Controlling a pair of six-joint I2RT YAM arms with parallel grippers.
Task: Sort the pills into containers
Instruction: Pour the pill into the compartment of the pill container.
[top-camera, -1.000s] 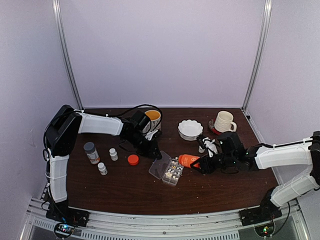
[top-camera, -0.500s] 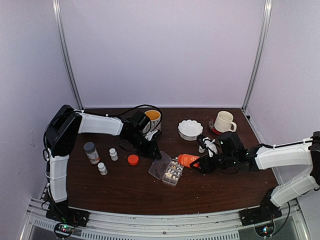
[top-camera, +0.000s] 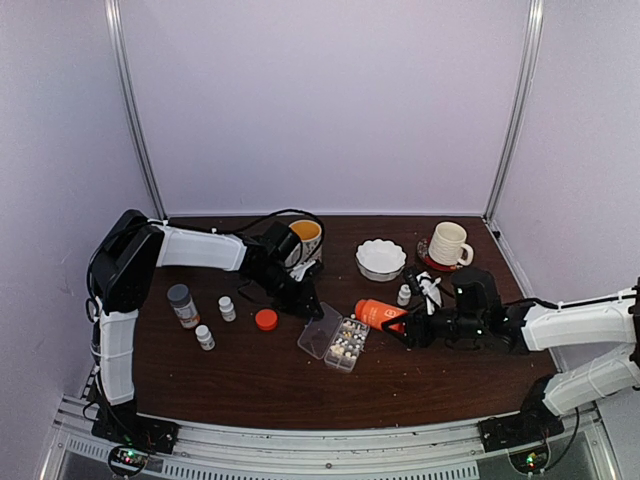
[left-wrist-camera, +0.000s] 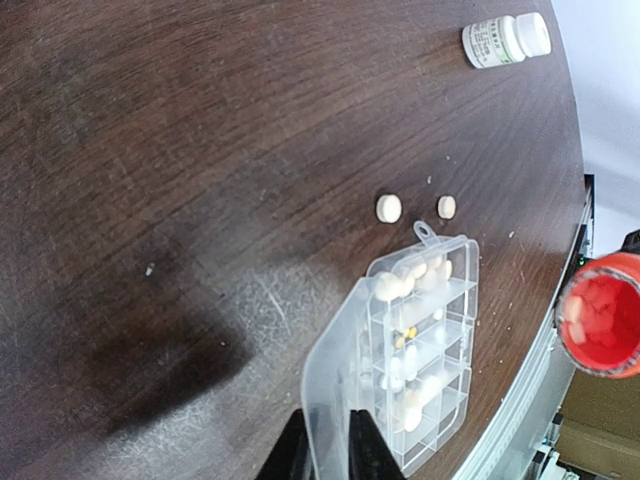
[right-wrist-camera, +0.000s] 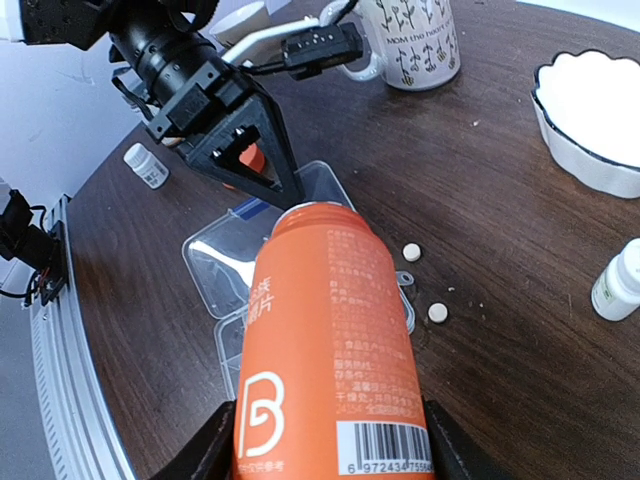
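Roughly by size: dark wood desk (top-camera: 250, 380) carries everything. Right jaws clamp orange bottle (right-wrist-camera: 330, 340) from both sides, its uncapped mouth pointing toward clear pill box (left-wrist-camera: 425, 360). Box sits mid-desk between both arms, lid (left-wrist-camera: 330, 390) swung open. Left jaws nearly closed, pinching lid's edge. Whitish pills (left-wrist-camera: 410, 275) lie in compartments; two loose pills (left-wrist-camera: 389, 208) on desk just beside box.

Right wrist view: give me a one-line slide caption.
Right gripper aims the orange bottle at the clear organizer box while the left gripper pinches its open lid; two loose pills lie nearby.
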